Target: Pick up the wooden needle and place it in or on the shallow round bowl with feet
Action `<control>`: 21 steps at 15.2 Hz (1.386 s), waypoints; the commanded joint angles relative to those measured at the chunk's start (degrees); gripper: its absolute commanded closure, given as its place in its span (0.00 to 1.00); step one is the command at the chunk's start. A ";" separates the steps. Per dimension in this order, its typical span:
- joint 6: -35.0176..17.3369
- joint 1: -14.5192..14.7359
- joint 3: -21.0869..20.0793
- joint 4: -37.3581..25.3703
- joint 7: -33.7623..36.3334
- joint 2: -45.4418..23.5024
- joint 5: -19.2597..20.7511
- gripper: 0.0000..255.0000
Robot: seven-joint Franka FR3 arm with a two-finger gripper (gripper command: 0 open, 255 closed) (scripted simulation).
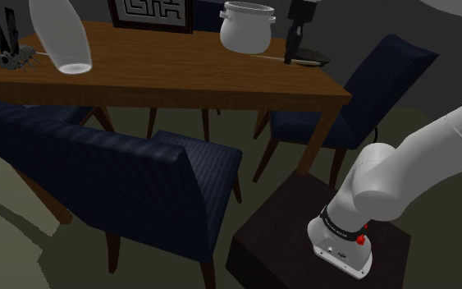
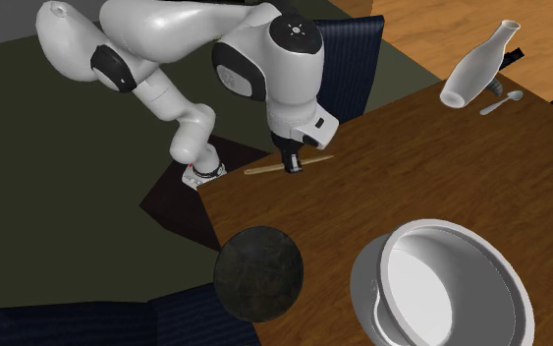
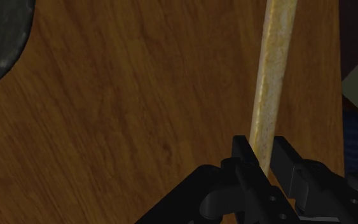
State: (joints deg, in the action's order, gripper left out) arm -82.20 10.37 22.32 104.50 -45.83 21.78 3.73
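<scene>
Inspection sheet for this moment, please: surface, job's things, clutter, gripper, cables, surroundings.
Surface: brown wooden table.
Job's things: wooden needle lying flat near the table's edge; dark round bowl standing apart from it on the same table.
Clutter: white pot; white bottle standing upright; spoon beside it.
Grippers: gripper down at the table, fingers closed against the needle's two sides.
Cables: nothing seen.
Surroundings: dark blue chairs; framed maze picture.
</scene>
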 commanded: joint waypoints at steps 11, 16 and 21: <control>8.43 -0.24 2.96 -13.94 -4.03 -5.84 -1.15 1.00; 9.56 -2.47 9.73 -21.04 -13.21 -12.58 -2.63 1.00; 11.81 -6.77 16.88 -31.09 -23.65 -22.64 -7.61 1.00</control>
State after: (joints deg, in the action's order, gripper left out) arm -70.93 4.63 37.72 75.97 -67.16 1.79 -2.39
